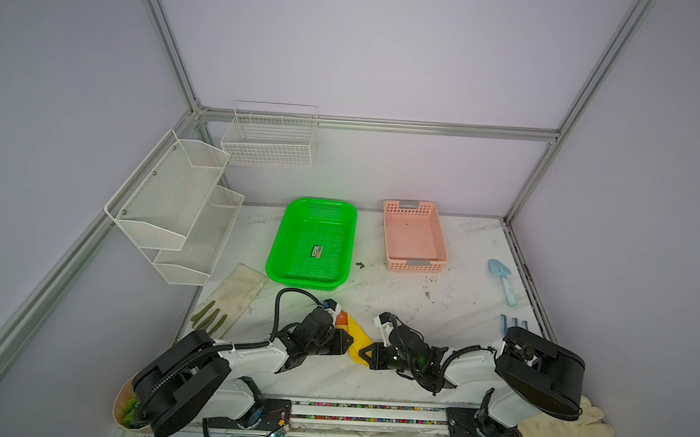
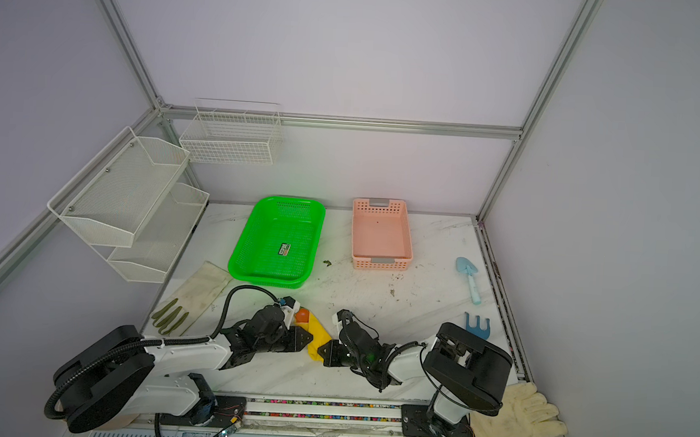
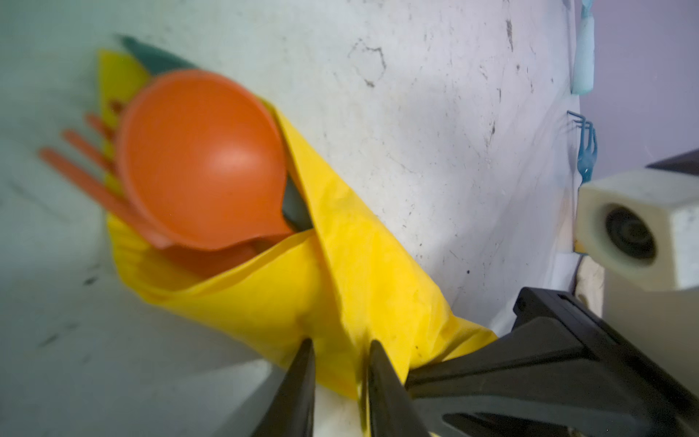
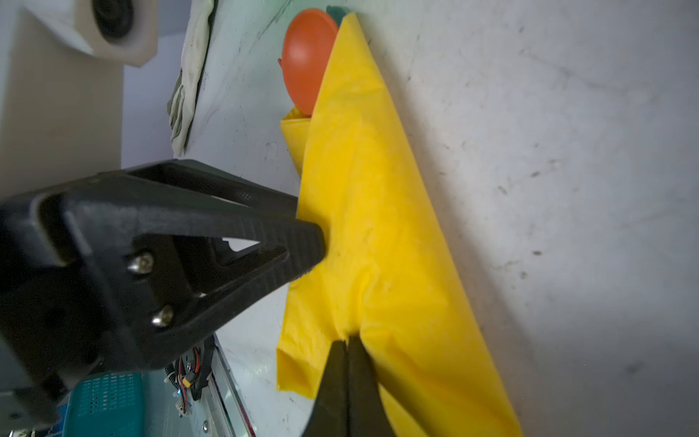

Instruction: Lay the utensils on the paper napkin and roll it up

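Observation:
The yellow paper napkin (image 1: 357,340) (image 2: 318,338) lies rolled lengthwise around the utensils on the table, between my two grippers. Out of its far end stick the orange spoon bowl (image 3: 200,159) (image 4: 306,56), the orange fork tines (image 3: 83,151) and a dull teal piece (image 3: 159,56). My left gripper (image 3: 340,342) (image 1: 345,342) is at the roll's middle with its jaws a little apart, yellow paper showing in the gap. My right gripper (image 4: 346,338) (image 1: 367,353) is shut, pinching a fold of the napkin near the roll's near end.
A green basket (image 1: 311,242) and a pink basket (image 1: 416,236) stand behind the roll. A light blue toy shovel (image 1: 502,281) and a blue rake (image 1: 512,323) lie at the right edge. Gloves lie at left (image 1: 235,295) and front right (image 1: 564,428). White wire shelves (image 1: 174,209) hang on the left wall.

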### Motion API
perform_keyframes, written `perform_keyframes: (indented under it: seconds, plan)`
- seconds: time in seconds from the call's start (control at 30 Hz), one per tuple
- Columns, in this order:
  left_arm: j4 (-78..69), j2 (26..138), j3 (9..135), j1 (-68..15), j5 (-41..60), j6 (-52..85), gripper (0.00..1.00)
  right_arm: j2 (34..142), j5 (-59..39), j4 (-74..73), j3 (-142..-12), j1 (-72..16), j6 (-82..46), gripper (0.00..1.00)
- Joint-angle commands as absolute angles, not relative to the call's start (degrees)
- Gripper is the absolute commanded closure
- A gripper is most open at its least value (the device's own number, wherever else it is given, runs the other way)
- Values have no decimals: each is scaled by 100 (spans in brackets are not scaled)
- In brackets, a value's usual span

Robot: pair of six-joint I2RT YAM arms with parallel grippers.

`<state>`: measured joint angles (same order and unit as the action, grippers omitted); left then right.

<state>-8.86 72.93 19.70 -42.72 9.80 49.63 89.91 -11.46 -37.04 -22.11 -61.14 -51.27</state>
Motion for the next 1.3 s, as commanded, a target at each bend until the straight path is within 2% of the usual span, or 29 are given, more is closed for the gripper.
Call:
perform_keyframes:
  seconds: [0.0,0.27,0.33,0.93,1.27]
  plan:
    - [146,6884,2318,-4154,463,4801,60,9097,-932,-3121,-1975,-6168,-5313,100]
    - [524,6251,2746,-4130,307,4798,61,9249,-809,-3124,-2107,-6448,-5401,100]
    - [466,6359,2838,-4128,448,4832,57,9328,-800,-3166,-2118,-6485,-5423,100]
    - [-949,7477,3286,-4477,757,5106,58,9545,-813,-3289,-2193,-6539,-5502,100]
    - [-1470,8029,3039,-4665,703,5436,64,9343,-753,-3303,-2133,-6587,-5607,100]
